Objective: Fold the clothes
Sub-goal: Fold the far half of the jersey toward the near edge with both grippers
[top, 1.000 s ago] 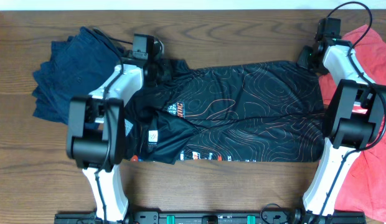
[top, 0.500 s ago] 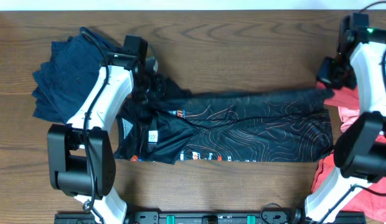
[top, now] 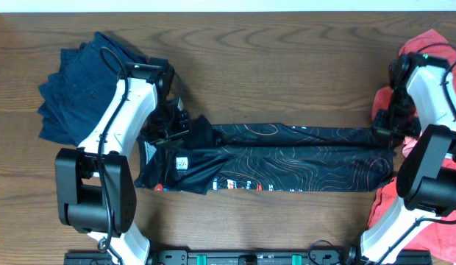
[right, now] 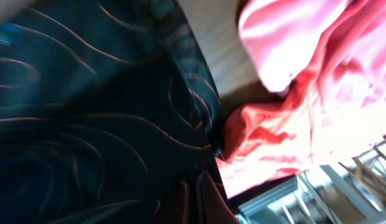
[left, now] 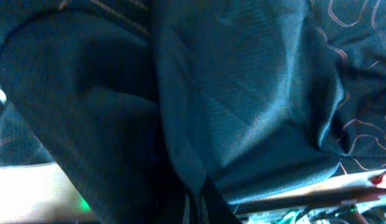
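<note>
Across the brown wooden table (top: 287, 59), left gripper (top: 178, 126) and right gripper (top: 385, 126) both look clamped on the black orange-lined sports shirt (top: 287, 158), so uneven pulling could skew the fold.

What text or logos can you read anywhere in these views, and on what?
Nothing can be read.
The white tag on the black shirt: too small to read.
The orange-white prints along its near edge: blurred, unreadable.
Wrist views: no text.
</note>
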Tool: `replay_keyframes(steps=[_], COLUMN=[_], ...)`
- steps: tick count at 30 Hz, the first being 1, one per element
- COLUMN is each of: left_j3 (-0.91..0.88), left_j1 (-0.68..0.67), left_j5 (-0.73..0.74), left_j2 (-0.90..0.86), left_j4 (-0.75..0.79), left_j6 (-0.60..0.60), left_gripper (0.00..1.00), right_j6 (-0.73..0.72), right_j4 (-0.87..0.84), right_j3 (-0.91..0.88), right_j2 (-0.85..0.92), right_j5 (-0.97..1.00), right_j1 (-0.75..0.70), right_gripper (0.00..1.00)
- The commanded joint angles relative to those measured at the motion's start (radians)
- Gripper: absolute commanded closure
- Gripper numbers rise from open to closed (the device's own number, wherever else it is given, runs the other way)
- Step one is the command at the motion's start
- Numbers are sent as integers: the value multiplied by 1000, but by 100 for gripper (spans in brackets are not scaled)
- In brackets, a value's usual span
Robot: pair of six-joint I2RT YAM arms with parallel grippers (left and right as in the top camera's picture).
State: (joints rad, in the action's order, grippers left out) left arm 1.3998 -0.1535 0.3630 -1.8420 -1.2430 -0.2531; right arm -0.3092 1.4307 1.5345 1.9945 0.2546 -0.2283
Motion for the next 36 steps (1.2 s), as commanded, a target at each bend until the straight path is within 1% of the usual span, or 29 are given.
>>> replay_keyframes(steps=[1,2,3,4,7,9,13,18,20,21,22,24,25,27,29,31,32,35,36], left_j3=[-22,-21,-21,-21,-21,-21,-21,-21,-21,-22,-22,-21,-22,-22,-22,-21,-22,-21,-21], left_j1=[-3,-3,-3,-3,-3,-2,-2,-20,-42,-53,-63,-82,-89,-93,-93,-94,-94,-96,-96], left_j5=[-15,-16,-16,-16,-16,-16,-2,71,47,23,-6,-68,-100,-136,-137,-136,-136,-135,-135], left_j2=[19,19,20,21,21,21,21,21,17,14,11,-3,-14,-41,-71,-103,-117,-158,-169], left_j4=[-51,-74,-92,-107,-122,-105,-19,158,242,277,310,371,394,420,436,455,463,476,478], left_j6=[20,20,20,23,51,51,50,84,92,91,83,54,36,-6,-29,-30,-30,-30,-30], left_gripper=[92,87,78,73,66,66,66,64,40,22,21,16,12,10,10,11,13,35,40], right_j6=[-27,-27,-27,-27,-27,-27,-26,12,12,12,16,30,34,35,45,45,45,45,45], right_j4=[-13,-11,-7,-4,2,2,-4,-23,-26,-25,-24,-24,-24,-21,-13,-7,-5,-4,-4], right_j3=[-52,-58,-58,-58,-58,-58,-58,-60,-60,-60,-60,-60,-60,-60,-60,-60,-60,-60,-60], right_j2=[8,8,8,8,7,7,7,7,7,7,7,7,7,7,7,7,7,7,7], right_j5=[42,42,42,47,52,44,7,-55,-71,-80,-87,-103,-107,-106,-106,-106,-106,-106,-106], right_j1=[-23,-26,-27,-30,-37,-39,-39,-37,-37,-37,-37,-37,-37,-37,-37,-37,-37,-37,-37], right_gripper=[96,93,90,88,85,84,83,83,83,83,83,83,83,83,83,83,83,84,84])
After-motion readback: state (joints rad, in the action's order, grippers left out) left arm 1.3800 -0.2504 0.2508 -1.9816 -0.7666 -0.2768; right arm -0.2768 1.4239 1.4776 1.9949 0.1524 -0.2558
